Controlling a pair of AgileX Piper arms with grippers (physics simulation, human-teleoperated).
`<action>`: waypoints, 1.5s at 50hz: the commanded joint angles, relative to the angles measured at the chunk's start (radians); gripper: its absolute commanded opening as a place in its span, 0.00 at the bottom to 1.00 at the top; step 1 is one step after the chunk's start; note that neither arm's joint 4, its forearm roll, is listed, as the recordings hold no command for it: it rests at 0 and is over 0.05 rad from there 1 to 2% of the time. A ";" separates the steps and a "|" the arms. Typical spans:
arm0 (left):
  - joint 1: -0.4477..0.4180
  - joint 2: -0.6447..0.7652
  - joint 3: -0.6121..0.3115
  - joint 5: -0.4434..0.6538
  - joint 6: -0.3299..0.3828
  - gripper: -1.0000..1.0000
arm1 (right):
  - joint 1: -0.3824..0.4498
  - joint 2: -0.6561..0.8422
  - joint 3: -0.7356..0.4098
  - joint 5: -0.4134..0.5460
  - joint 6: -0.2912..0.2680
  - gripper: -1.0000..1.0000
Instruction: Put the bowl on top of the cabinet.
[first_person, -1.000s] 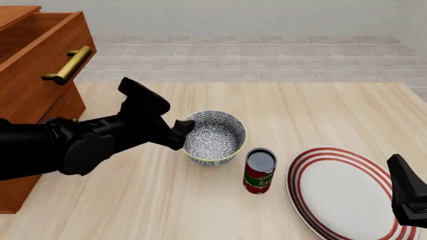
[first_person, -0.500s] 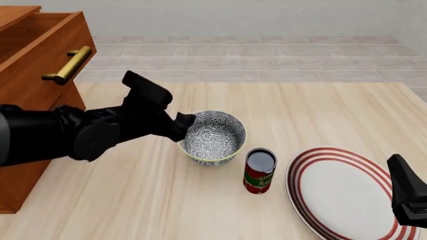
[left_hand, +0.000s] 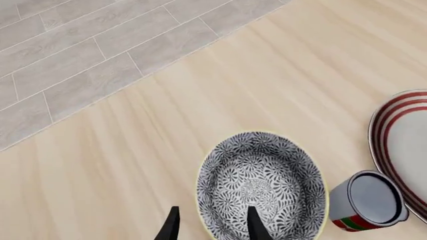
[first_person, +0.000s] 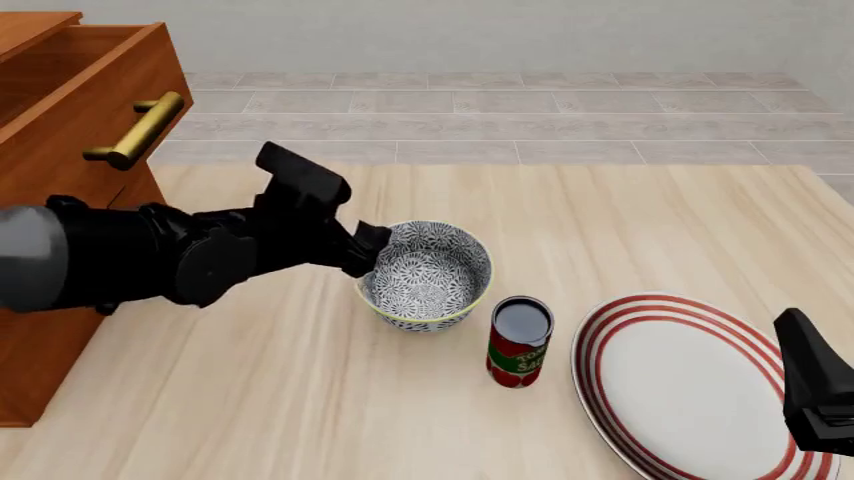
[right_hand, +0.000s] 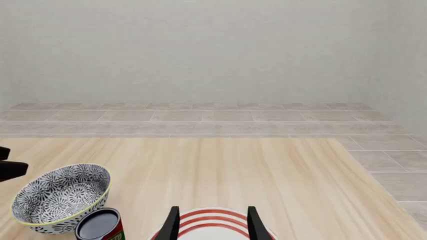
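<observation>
The bowl (first_person: 430, 273), deep and blue-grey patterned with a pale yellowish rim, stands upright on the table near its middle. My left gripper (first_person: 370, 245) is open at the bowl's left side. In the left wrist view the left gripper (left_hand: 213, 216) straddles the rim of the bowl (left_hand: 263, 185), one finger inside and one outside. The reddish-brown cabinet (first_person: 60, 130) with a brass handle stands at the far left, its top mostly out of frame. My right gripper (right_hand: 212, 224) is open and holds nothing at the table's near right, over the plate.
A red can (first_person: 518, 341) stands just to the right of the bowl and nearer to me. A flat white plate with red rings (first_person: 674, 385) lies at the front right. The cabinet's top drawer (first_person: 80, 70) stands open. Grey tiled floor lies beyond the table's far edge.
My left arm has lifted and swung, and its fingers have slid slightly right onto the bowl's left rim. Bowl, can, plate and right arm have not moved.
</observation>
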 joint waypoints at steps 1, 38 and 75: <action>0.009 0.029 -0.012 -0.004 -0.002 1.00 | 0.000 0.000 0.000 0.000 0.000 1.00; 0.036 0.144 -0.050 -0.043 0.020 1.00 | 0.000 0.000 0.000 0.000 0.000 1.00; 0.050 0.262 -0.098 -0.083 0.034 1.00 | 0.000 0.000 0.000 0.000 0.000 1.00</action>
